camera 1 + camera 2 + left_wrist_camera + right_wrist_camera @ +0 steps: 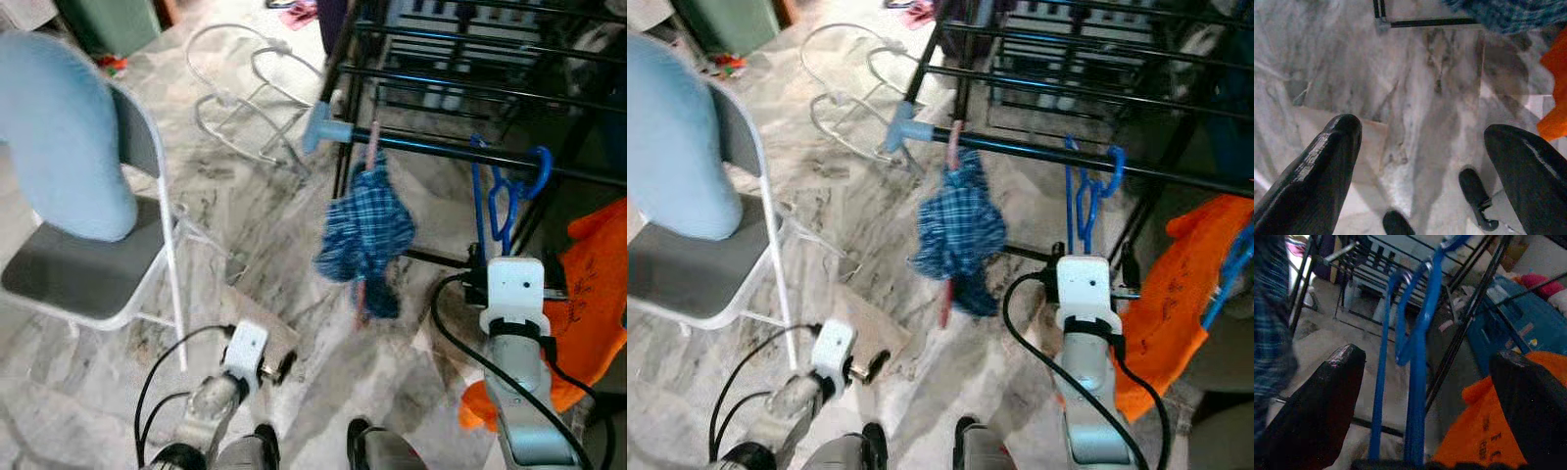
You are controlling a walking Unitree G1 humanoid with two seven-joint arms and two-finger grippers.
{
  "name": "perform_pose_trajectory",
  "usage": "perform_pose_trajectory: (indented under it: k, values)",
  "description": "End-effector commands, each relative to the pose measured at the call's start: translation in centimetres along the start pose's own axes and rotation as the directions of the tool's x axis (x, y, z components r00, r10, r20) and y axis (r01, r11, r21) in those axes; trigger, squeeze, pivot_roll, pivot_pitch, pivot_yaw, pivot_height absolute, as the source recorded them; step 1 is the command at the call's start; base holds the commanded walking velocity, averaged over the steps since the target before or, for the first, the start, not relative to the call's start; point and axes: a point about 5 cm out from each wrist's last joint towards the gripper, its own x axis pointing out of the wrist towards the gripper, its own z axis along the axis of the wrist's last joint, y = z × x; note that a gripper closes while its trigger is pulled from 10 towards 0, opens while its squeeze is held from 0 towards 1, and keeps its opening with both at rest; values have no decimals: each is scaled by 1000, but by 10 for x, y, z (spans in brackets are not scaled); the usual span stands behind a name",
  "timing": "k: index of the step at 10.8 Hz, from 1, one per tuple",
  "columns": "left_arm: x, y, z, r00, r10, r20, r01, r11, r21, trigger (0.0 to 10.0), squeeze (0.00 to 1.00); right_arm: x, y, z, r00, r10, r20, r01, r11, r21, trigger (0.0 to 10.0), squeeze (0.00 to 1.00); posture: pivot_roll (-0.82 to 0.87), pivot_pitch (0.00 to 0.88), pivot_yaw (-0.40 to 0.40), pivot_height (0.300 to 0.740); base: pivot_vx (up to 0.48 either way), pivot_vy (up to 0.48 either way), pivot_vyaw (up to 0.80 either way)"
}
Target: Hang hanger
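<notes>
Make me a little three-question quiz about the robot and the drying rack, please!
1. True or false: the blue hanger is hooked on the black drying rack.
2. What hangs from the rack beside the hanger: A) blue checked cloth, B) yellow towel, C) white sock?
3. Fill in: the right end effector's fingers are ____.

Key: 1 true; 2 A; 3 open, with the hanger between them and no finger touching it.
</notes>
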Motion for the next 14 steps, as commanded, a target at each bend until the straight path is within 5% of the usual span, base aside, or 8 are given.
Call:
perform_pose_trajectory:
  k: [1,7,11,12,13,14]
  values:
    - [-3,3,-7,999,14,-36,-15,1000,-4,10000,0,-2,0,1,1000,-10,8,10,1000,1,10000,1000,-113,206,61,740,0,0,0]
    - [-14,10,-32,982,70,-175,-74,997,-16,10000,0,-1,5,0,1000,10,11,-10,1000,-1,10000,992,-104,209,56,740,-257,0,0]
    - [-11,15,-28,978,83,-191,-87,996,-13,10000,0,-1,7,-3,1000,13,1,-13,1000,1,10000,976,-104,213,57,740,-317,0,0]
    - [-11,16,-28,977,84,-195,-88,996,-12,10000,0,-1,6,-5,1000,14,-5,-14,1000,-3,10000,949,-104,212,57,740,-292,0,0]
    - [-11,16,-28,976,95,-197,-98,995,-8,10000,0,-2,6,-11,1000,23,-15,-23,1000,-14,10000,776,-104,211,54,740,-296,0,0]
    - [-11,16,-29,974,113,-197,-116,993,-6,10000,0,-4,10,-18,998,57,-30,-57,998,6,10000,729,-105,204,49,740,-296,0,0]
